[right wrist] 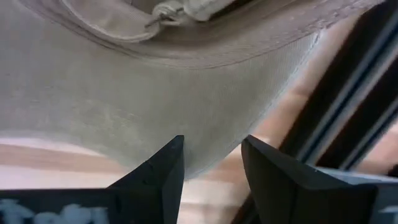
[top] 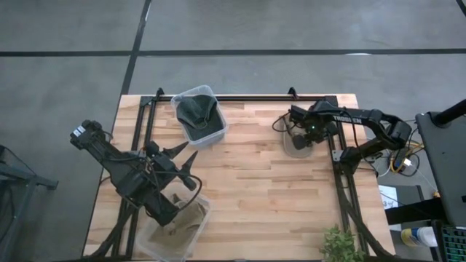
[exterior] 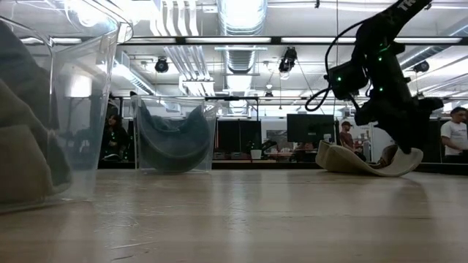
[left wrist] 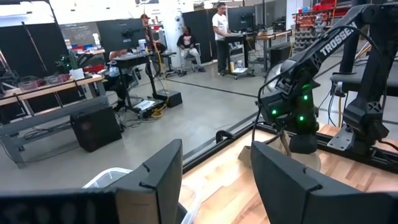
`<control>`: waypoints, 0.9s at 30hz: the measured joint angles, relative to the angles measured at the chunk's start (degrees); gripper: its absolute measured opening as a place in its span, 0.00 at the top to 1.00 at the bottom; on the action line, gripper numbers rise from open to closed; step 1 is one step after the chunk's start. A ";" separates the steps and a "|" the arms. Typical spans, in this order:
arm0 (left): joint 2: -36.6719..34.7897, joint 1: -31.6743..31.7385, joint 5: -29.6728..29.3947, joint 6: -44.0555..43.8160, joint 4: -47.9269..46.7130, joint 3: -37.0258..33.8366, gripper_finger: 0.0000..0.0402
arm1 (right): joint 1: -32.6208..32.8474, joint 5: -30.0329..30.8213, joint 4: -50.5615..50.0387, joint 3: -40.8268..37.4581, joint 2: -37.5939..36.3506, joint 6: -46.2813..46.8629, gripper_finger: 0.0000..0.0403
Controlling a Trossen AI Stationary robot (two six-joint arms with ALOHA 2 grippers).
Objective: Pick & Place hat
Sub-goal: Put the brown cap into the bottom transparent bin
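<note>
The left gripper (top: 191,163) waits with jaws part open, above a bin (top: 177,231); the right gripper (top: 300,136) stands parted over the tan hat (top: 297,146), its bill just ahead of the fingers; a shallow bite could let the fabric slip.

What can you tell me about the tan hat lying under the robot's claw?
The tan hat looks like soft cloth, with a stiff bill that curls up at both ends in the low view. A stitched seam and a small cord show near its crown. It lies on the wooden table at the right side, beside the black frame. The right claw is open right over the bill.
</note>
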 joint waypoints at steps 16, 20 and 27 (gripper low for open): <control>-0.02 0.00 -0.16 0.03 0.55 0.00 0.55 | 0.00 1.63 11.20 -1.39 -0.02 -2.54 0.84; -0.04 0.00 -0.16 0.01 0.55 0.00 0.55 | 0.04 1.50 13.42 -1.31 -0.11 -3.41 0.95; -0.04 0.00 -0.16 -0.02 0.61 0.00 0.55 | 0.06 -1.14 16.26 -0.64 -4.59 -5.82 0.97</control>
